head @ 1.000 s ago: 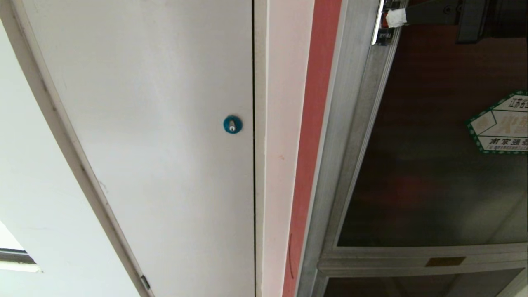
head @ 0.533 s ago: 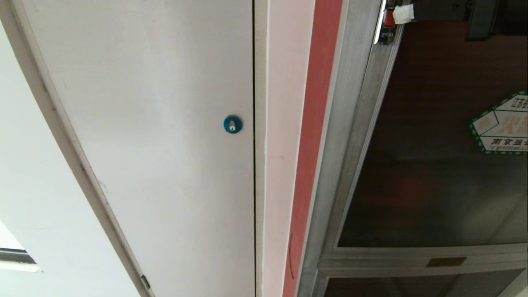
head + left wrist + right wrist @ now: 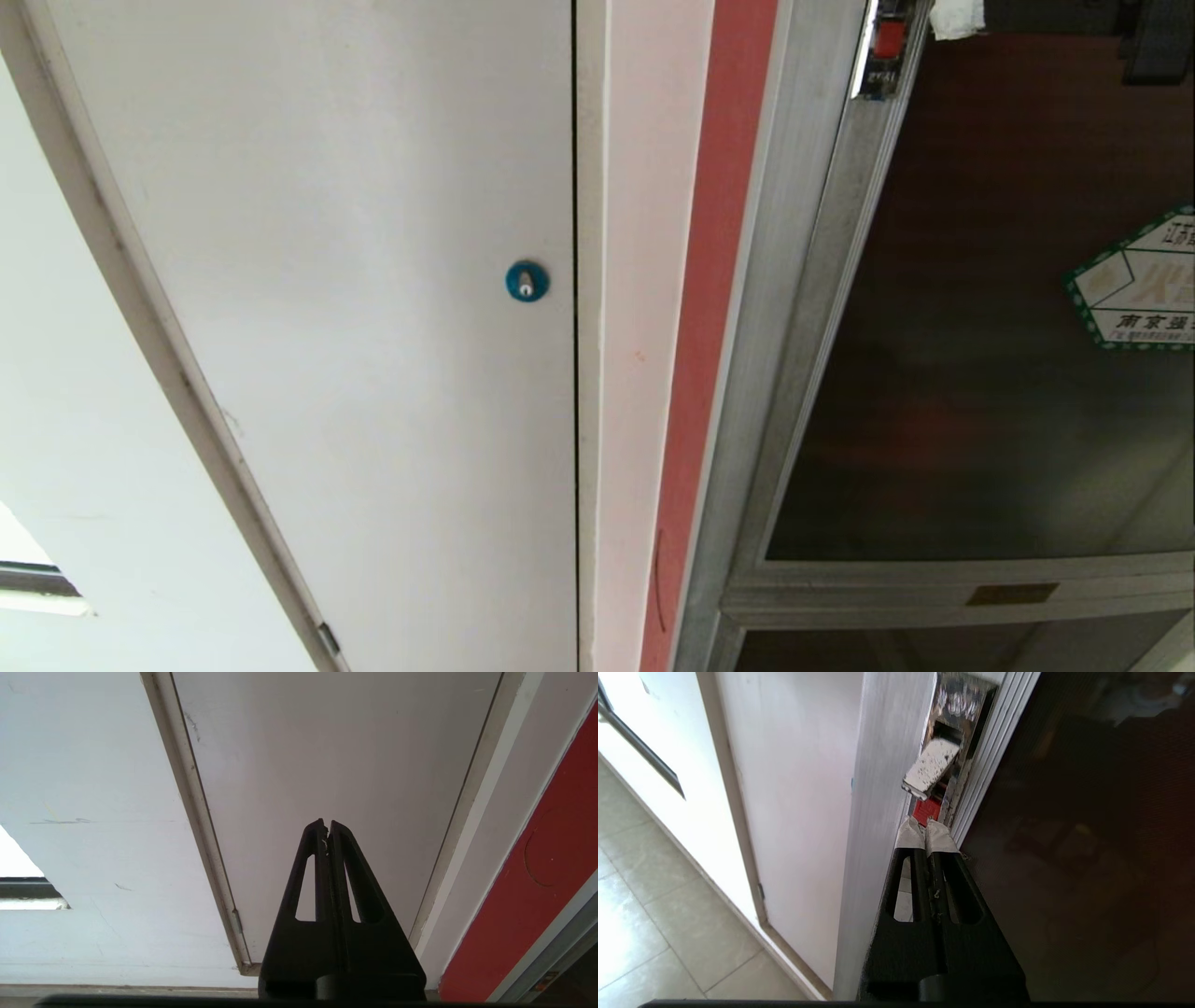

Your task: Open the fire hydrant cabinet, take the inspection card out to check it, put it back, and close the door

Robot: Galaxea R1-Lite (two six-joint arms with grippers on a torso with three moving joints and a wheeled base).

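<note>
Right wrist view: nearest, right end effector (image 3: 927, 833), taped tips pressed together, pinching nothing, nosed up to the small red latch (image 3: 927, 810) in the narrow gap between silver frame (image 3: 878, 812) and tinted glass door (image 3: 1064, 858). Closing step at its end, door shut or nearly so. Next: hook or press the latch, then swing the door outward without slipping off. Left end effector (image 3: 327, 828) parked, tips pressed together, facing the plain white door (image 3: 355, 280) with blue round lock (image 3: 527, 281). Farther right, green-bordered sticker (image 3: 1134, 294) on the glass. Inspection card not visible, presumably inside the fire hydrant cabinet (image 3: 803, 308)
</note>
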